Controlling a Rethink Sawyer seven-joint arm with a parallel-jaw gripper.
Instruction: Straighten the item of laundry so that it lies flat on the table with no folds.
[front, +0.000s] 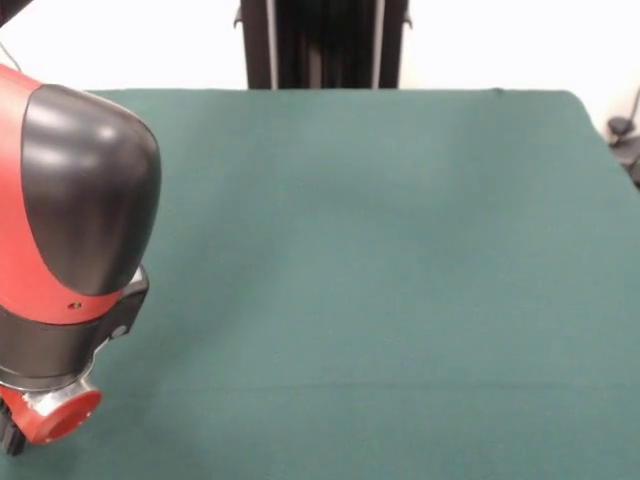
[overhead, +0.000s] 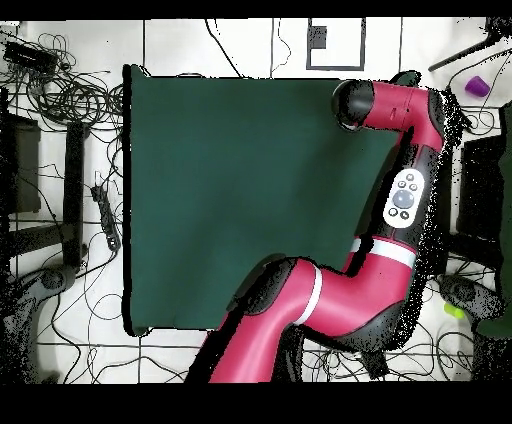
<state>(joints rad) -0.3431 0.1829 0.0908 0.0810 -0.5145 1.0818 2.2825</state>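
Note:
The table (front: 380, 250) is covered in plain dark green cloth and shows bare in both views (overhead: 220, 200). No towel shows on it in either view. The red and black arm (front: 70, 220) comes into the front view at the left edge, with a black rounded joint and a red cap at the lower left corner. In the overhead view the arm (overhead: 400, 190) bends along the table's right side and ends in a black joint (overhead: 352, 102) over the table's far right corner. The gripper itself is hidden under the arm or out of the picture.
The robot's pedestal (front: 322, 42) stands at the table's far side. Cables (overhead: 70, 95) lie on the floor left of the table. A purple object (overhead: 477, 86) and dark equipment (overhead: 485, 190) sit on the floor to the right.

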